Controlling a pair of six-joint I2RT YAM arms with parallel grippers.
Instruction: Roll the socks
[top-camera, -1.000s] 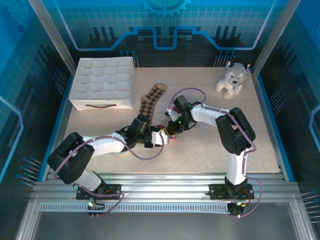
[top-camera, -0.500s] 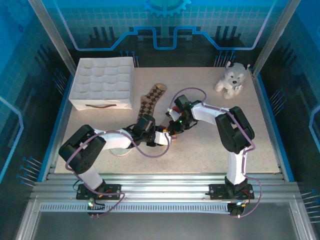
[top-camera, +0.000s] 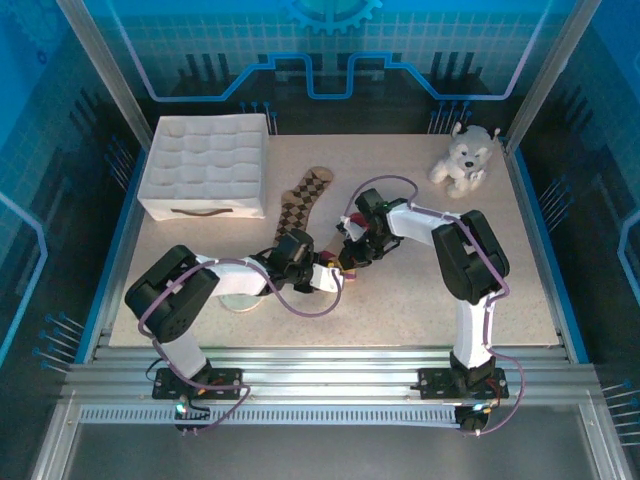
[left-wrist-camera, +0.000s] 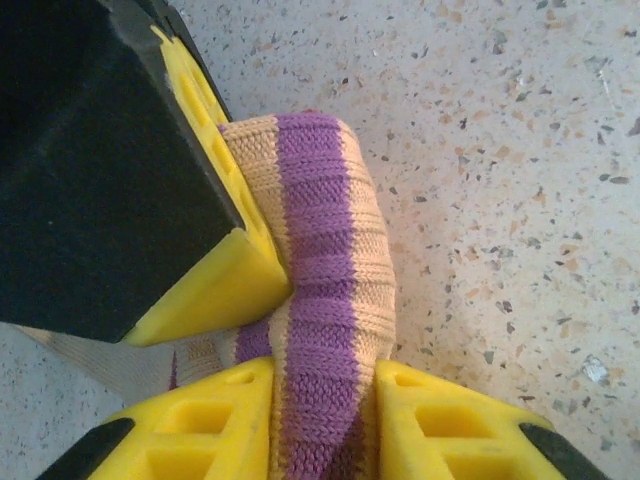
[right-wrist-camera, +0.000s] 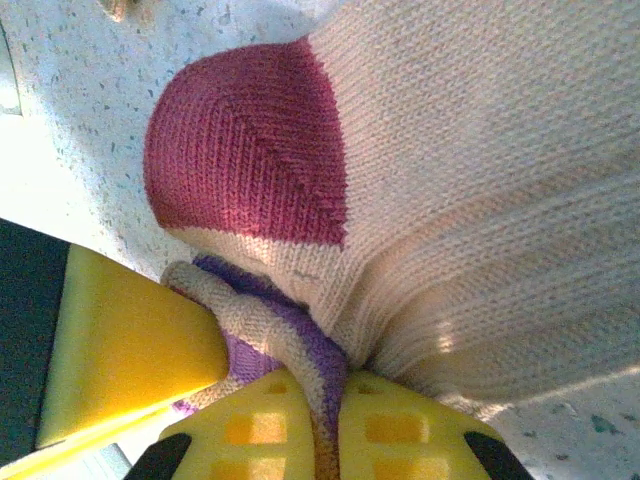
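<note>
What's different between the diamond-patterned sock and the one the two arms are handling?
The argyle sock has brown-and-tan diamonds; the tan sock is plain with a dark red patch and purple stripes. The argyle sock lies flat and stretched out; the tan sock is bunched up. Nothing touches the argyle sock; the left end effector and right end effector both pinch the tan sock. Both are socks in tan tones.

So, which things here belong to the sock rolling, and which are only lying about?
For the job: tan sock with dark red toe, held by left gripper and right gripper; argyle sock, lying free.
Only lying about: plush dog; white quilted box.
</note>
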